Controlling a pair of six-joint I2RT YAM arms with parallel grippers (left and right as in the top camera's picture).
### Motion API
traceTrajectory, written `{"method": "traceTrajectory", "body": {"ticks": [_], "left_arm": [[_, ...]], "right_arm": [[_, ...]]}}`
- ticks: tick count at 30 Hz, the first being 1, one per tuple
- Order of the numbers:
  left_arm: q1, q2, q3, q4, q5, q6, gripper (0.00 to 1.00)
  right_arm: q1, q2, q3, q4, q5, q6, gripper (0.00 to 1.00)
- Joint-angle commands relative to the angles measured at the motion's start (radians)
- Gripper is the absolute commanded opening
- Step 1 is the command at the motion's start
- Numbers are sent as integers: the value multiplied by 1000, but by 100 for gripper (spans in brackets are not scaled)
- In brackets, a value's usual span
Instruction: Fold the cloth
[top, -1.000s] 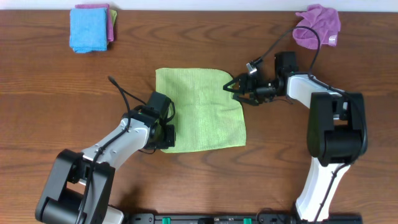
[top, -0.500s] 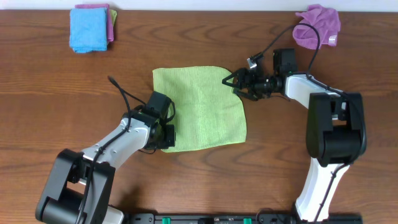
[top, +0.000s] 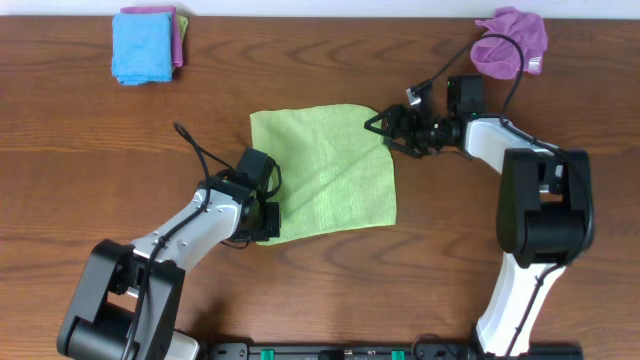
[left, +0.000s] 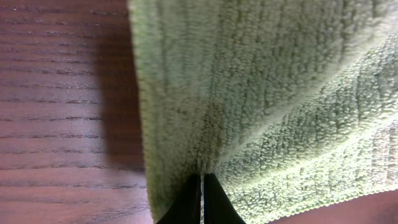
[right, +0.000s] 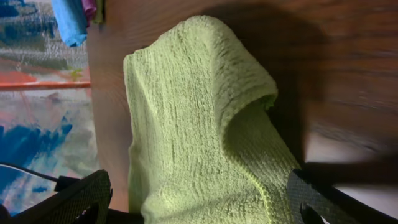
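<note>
The left fingers are pinched tight together. A bit of the green cloth is caught between them, down at its lower left corner. In the left wrist view the fuzzy cloth bunches into a small crease right where they nip it.

The right fingers are spread wide apart and hold nothing. The cloth's upper right corner sits in the gap between them, puffed up in a soft hump. I can't see either finger pressing on it.

Going out from there, the cloth lies open in the middle of the overhead picture, on the brown wooden table. It is mostly flat, with one long slanting wrinkle across it. The left arm reaches in from the lower left. The right arm comes in from the right side.

Far away in the upper left corner is a folded blue cloth. In the upper right corner a purple cloth lies in a heap. Both are well apart from the green one.

I think the folding has only just begun, because nothing is folded over yet. One corner is grabbed and the other is about to be. Next the right fingers need to close on that puffed corner and get a good nip. Which way the fold will go, I can't tell.
</note>
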Motion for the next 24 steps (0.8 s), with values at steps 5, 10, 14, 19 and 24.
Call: {"method": "traceTrajectory", "body": {"ticks": [5, 10, 14, 19, 24], "left_arm": [[1, 34, -36, -41, -74, -4, 6], [1, 34, -36, -82, -120, -3, 5], [1, 34, -36, -74, -119, -4, 6], [1, 34, -36, -72, -119, -4, 6], [1, 34, -36, -58, -115, -5, 6]], "right_arm": [[0, 14, -10, -57, 140, -72, 93], [-35, 14, -10, -98, 154, -102, 96], [-55, 14, -10, -131, 142, -127, 99], [-73, 14, -9, -126, 33, -127, 99], [-100, 14, 2, -100, -154, -121, 90]]}}
